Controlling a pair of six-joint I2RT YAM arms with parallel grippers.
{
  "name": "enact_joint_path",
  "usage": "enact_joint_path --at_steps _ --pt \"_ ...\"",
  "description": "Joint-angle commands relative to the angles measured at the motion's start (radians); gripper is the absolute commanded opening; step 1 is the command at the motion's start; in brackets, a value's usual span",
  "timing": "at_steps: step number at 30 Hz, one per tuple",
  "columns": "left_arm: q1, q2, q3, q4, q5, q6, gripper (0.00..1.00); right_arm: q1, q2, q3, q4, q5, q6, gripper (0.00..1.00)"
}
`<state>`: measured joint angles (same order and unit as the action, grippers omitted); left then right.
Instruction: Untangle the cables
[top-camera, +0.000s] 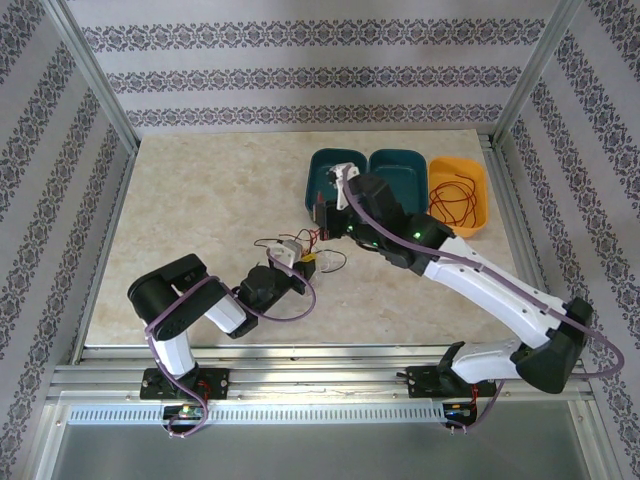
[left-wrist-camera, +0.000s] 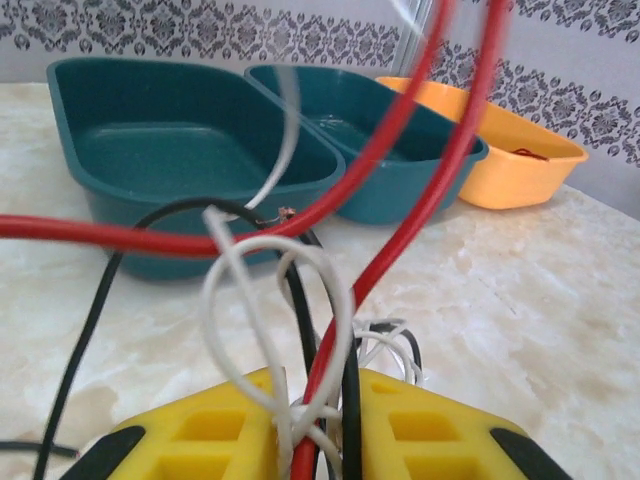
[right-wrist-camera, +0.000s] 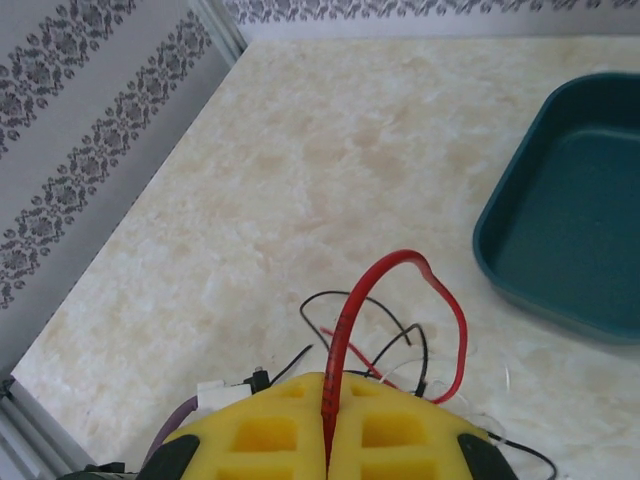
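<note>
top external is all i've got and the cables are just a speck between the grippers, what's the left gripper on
Observer: The left gripper is shut on the cables. Red, white and black strands run through it together, with a white one looping just ahead of it.
Operator: and the right one, same bunch or what
Observer: The right gripper is shut on one red cable alone, which arches up in front of it. Thin black strands lie on the table beyond.
</note>
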<state>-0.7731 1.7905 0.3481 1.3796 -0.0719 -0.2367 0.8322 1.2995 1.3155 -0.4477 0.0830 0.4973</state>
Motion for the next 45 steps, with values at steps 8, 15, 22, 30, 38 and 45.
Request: enact_joint_path --at_steps 8,15,22,30,38,45 --pt "-0.009 0.053 -0.009 0.047 -0.013 -0.054 0.21 -0.027 -0.087 0.034 -0.030 0.051 -0.053 0.00" --pt "-0.008 0.064 -0.006 0.047 -0.018 -0.068 0.21 -0.052 -0.116 0.065 -0.063 0.052 -0.077 0.00" --pt "-0.006 0.074 -0.001 0.047 -0.016 -0.073 0.21 -0.089 -0.153 0.094 -0.081 0.051 -0.100 0.00" --pt "-0.005 0.077 0.000 0.047 -0.013 -0.076 0.22 -0.150 -0.171 0.146 -0.132 0.082 -0.147 0.00" --pt "-0.005 0.056 -0.018 0.049 -0.006 -0.080 0.37 -0.320 -0.132 0.146 -0.181 0.009 -0.124 0.00" --pt "-0.005 0.017 -0.048 0.047 0.007 -0.084 0.63 -0.459 -0.085 0.154 -0.195 -0.025 -0.147 0.00"
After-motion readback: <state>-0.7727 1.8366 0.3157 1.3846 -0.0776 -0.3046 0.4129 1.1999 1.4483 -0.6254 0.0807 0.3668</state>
